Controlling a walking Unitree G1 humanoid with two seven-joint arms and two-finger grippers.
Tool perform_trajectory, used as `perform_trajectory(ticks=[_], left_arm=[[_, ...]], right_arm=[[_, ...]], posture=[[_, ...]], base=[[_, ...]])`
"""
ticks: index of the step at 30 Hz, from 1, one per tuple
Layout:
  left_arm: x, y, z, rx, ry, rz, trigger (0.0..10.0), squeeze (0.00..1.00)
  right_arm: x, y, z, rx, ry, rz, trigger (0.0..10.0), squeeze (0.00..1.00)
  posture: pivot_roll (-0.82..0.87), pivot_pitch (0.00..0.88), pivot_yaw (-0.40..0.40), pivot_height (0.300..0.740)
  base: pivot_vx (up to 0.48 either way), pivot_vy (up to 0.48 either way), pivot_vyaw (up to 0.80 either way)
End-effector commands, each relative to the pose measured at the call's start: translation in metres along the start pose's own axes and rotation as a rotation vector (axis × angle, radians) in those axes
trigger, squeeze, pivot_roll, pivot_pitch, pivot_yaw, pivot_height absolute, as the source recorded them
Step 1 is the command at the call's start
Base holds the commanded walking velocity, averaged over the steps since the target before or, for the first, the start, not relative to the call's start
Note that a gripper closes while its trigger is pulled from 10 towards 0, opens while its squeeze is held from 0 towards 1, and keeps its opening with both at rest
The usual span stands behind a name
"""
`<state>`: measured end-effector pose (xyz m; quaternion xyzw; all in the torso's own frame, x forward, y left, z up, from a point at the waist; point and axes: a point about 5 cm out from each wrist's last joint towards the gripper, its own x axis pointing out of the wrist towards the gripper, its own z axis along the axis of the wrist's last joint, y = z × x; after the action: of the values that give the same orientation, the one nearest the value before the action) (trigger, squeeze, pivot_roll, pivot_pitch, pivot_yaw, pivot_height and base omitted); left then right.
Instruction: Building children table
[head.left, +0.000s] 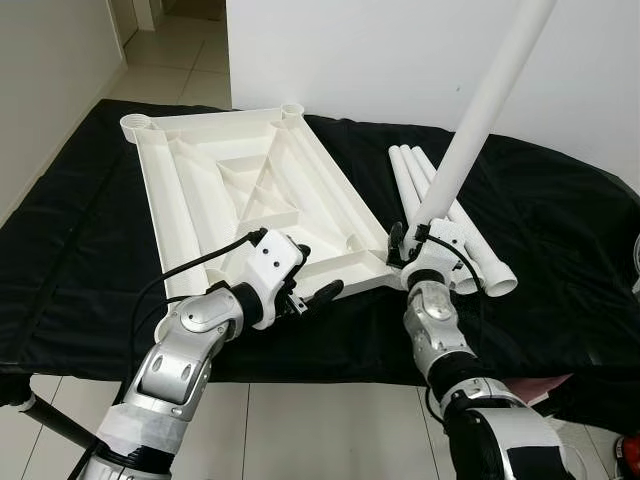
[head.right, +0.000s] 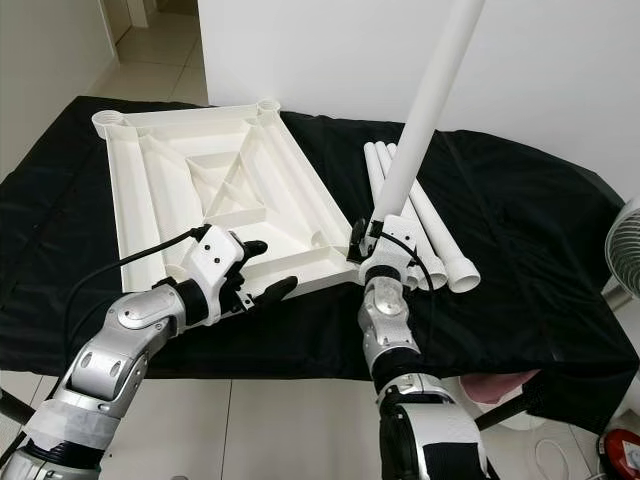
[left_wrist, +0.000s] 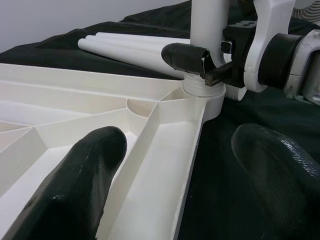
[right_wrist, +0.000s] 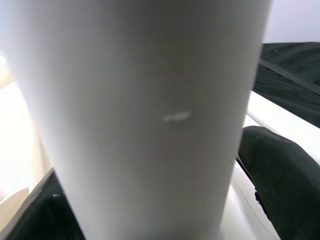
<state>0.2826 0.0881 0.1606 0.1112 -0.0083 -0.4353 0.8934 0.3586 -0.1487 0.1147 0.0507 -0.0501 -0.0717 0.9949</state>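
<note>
On black cloth (head.left: 80, 240): white tabletop (head.left: 200, 190), upside down. R gripper (head.left: 412, 243) clamped on table leg (head.left: 480, 110), upright at near corner socket (left_wrist: 202, 90). L gripper (head.left: 305, 278) fingers spread, straddling tabletop's near edge. Spare legs (head.left: 470, 240) beside.

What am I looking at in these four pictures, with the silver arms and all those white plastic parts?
It is a humanoid robot assembling a children's table. The two wide pictures come from cameras in its head, looking down at its own arms. The two close-ups come from cameras on its wrists.

On a black cloth lies the white tabletop, upside down, ribs showing. Beside it lie three spare legs.

The right gripper is shut on a fourth leg, holding it nearly upright with its threaded end at the tabletop's near corner socket. The left gripper is open, its fingers straddling the tabletop's near edge. The right wrist picture shows that leg from very close.
</note>
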Motion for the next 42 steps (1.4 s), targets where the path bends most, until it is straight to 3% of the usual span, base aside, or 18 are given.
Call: perform_trajectory(ticks=[1, 8, 20, 25, 30, 33, 42], left_arm=[[0.001, 0.001, 0.004, 0.015, -0.005, 0.041, 10.0, 0.0], [0.001, 0.001, 0.004, 0.016, -0.006, 0.041, 10.0, 0.0], [0.003, 0.001, 0.004, 0.017, -0.01, 0.041, 10.0, 0.0], [0.003, 0.001, 0.005, 0.017, -0.011, 0.04, 10.0, 0.0], [0.003, 0.001, 0.005, 0.016, -0.011, 0.039, 10.0, 0.0], [0.006, -0.009, 0.003, 0.012, -0.007, -0.011, 10.0, 0.0], [0.011, -0.026, 0.003, -0.008, -0.011, -0.076, 10.0, 0.0]], right_arm=[[-0.004, -0.007, -0.009, -0.013, 0.038, -0.006, 10.0, 0.0], [0.0, -0.015, -0.001, -0.056, 0.003, 0.17, 10.0, 0.0], [0.003, -0.02, 0.009, -0.127, -0.031, 0.324, 10.0, 0.0], [0.004, -0.024, 0.015, -0.161, -0.038, 0.472, 10.0, 0.0], [0.004, -0.026, 0.017, -0.17, -0.038, 0.499, 10.0, 0.0], [0.007, -0.031, 0.023, -0.209, -0.022, 0.595, 10.0, 0.0], [0.01, -0.036, 0.024, -0.253, 0.019, 0.64, 9.6, 0.0]], posture=[[0.0, 0.0, -0.081, 0.74], [0.0, 0.0, -0.081, 0.74], [-0.01, 0.0, -0.08, 0.74], [-0.01, 0.0, -0.075, 0.74], [-0.01, 0.0, -0.075, 0.74], [-0.02, 0.0, -0.072, 0.74], [-0.02, 0.0, -0.072, 0.74]], base=[[0.0, 0.0, 0.0], [0.0, 0.0, 0.0], [0.0, 0.0, 0.0], [0.0, 0.0, 0.0], [0.0, 0.0, 0.0], [0.0, 0.0, 0.0], [0.0, 0.0, 0.0]])
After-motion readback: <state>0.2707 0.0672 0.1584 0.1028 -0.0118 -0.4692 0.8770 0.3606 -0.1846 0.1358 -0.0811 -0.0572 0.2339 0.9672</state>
